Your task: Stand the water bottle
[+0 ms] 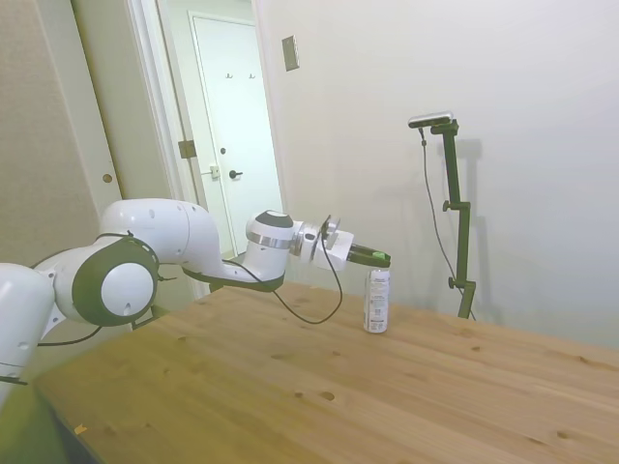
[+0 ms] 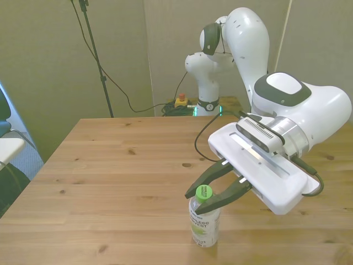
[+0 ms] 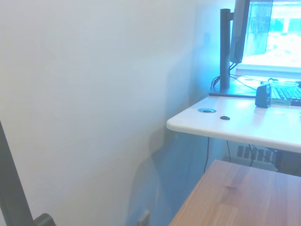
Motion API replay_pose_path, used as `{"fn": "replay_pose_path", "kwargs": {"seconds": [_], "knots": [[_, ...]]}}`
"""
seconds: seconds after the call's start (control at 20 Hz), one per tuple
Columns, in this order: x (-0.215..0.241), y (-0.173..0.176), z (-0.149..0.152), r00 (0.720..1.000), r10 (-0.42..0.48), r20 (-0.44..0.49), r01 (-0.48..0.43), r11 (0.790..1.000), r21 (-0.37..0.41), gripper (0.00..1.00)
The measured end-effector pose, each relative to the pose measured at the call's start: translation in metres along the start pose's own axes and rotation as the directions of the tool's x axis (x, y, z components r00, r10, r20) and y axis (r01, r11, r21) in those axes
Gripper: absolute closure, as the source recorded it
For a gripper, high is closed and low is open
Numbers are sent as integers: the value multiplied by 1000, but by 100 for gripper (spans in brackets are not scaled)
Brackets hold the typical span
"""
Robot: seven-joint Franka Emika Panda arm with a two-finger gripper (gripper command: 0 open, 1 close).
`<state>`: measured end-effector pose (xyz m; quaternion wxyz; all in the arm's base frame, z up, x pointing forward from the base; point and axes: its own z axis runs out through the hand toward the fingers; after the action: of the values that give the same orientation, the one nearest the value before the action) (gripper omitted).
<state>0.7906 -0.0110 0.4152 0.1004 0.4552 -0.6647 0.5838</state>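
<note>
**Side view and front view: bottle upright under the gripper**

Side view, reading from the left: the white arm (image 1: 174, 246) comes in low over the wooden table (image 1: 290, 387) and stretches level toward the water bottle (image 1: 376, 301), which stands upright on the tabletop. The gripper (image 1: 379, 257) sits at the bottle's top, so its dark fingers cover the green cap (image 1: 382, 257) only partly; a clear patch of green shows. From here the finger spacing cannot be read.

The front view gives more. The bottle (image 2: 204, 222) stands near the table's (image 2: 110, 165) near edge, its base close to the bottom of the picture. Its label print can be partly made out. The gripper (image 2: 215, 195) reaches down at a slant from the front view's right, fingers spread in a V. One fingertip (image 2: 204, 208) lies against the cap (image 2: 204, 191); the other finger passes behind it, so contact there is unclear, and so is whether the jaws are clamped on the cap.

The wrist view misses the bottle altogether, showing a wall, a white desk (image 3: 225, 125) and a corner of the wooden table (image 3: 244, 197).
</note>
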Motion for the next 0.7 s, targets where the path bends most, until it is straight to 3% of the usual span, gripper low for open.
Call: {"fn": "replay_pose_path", "kwargs": {"seconds": [0.7], "knots": [[3, 0, 4, 1000, -1, -3, 1, 1000, -6, 0]]}}
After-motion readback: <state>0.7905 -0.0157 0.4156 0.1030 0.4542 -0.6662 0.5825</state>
